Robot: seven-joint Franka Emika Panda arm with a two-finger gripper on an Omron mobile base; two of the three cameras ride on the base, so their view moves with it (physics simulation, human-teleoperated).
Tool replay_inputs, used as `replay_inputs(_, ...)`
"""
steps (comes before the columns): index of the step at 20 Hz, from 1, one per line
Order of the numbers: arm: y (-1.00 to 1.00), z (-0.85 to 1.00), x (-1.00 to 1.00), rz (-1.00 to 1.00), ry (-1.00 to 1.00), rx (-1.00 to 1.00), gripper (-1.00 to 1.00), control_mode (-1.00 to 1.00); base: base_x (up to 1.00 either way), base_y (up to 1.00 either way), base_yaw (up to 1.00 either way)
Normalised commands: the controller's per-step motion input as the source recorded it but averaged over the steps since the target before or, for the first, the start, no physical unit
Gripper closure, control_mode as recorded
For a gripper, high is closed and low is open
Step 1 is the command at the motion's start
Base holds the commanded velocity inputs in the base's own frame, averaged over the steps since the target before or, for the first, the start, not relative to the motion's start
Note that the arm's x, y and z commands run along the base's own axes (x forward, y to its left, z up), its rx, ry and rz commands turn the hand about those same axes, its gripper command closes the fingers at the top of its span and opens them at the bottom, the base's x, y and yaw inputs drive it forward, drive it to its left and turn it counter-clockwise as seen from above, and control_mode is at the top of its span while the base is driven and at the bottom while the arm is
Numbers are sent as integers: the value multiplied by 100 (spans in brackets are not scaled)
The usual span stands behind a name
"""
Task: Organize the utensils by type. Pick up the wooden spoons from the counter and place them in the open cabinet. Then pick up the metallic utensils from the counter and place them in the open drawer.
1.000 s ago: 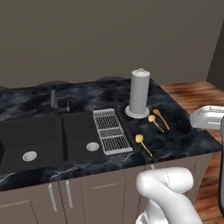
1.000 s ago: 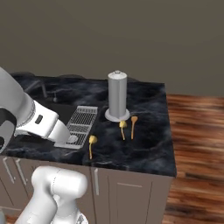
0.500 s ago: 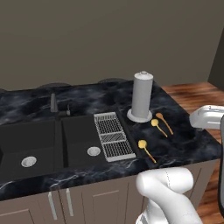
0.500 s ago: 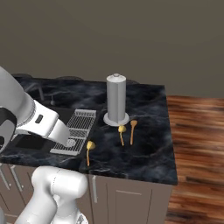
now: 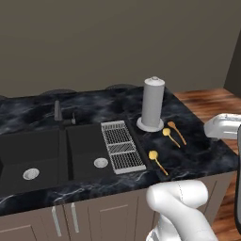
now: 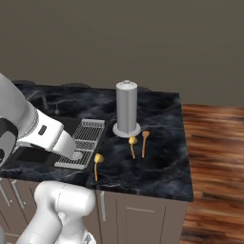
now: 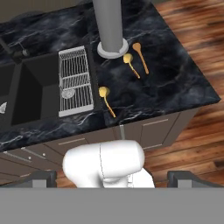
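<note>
1. The gripper point(image 7: 112, 177) hangs high above the counter's point(image 7: 175, 74) front edge, its jaws spread wide and empty.
2. One wooden spoon point(image 7: 141, 57) lies near the counter's right edge, beside a grey cylinder point(image 7: 109, 26).
3. Two metallic utensils point(image 7: 131, 64) point(image 7: 106, 99) lie apart: one just beside that spoon, one beside the sink's wire rack point(image 7: 75, 81), near the front edge.

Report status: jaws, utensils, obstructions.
Jaws open, empty. One orange-brown wooden spoon and two yellow-headed golden utensils on the black marble counter. Grey cylinder stands beside them.
</note>
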Motion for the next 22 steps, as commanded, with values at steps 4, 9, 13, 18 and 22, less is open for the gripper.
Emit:
replay_inputs(4, 0, 0, 0, 0, 0, 0, -100, 100, 13, 0, 0)
replay_inputs(9, 0, 0, 0, 0, 0, 0, -100, 100, 18, 0, 0)
replay_inputs(13, 0, 0, 0, 0, 0, 0, -100, 100, 25, 0, 0)
replay_inputs(18, 0, -21, 49, 0, 25, -3, -100, -100, 0, 0, 0)
replay_inputs(22, 0, -29, 44, 1, 25, -5, -100, -100, 0, 0, 0)
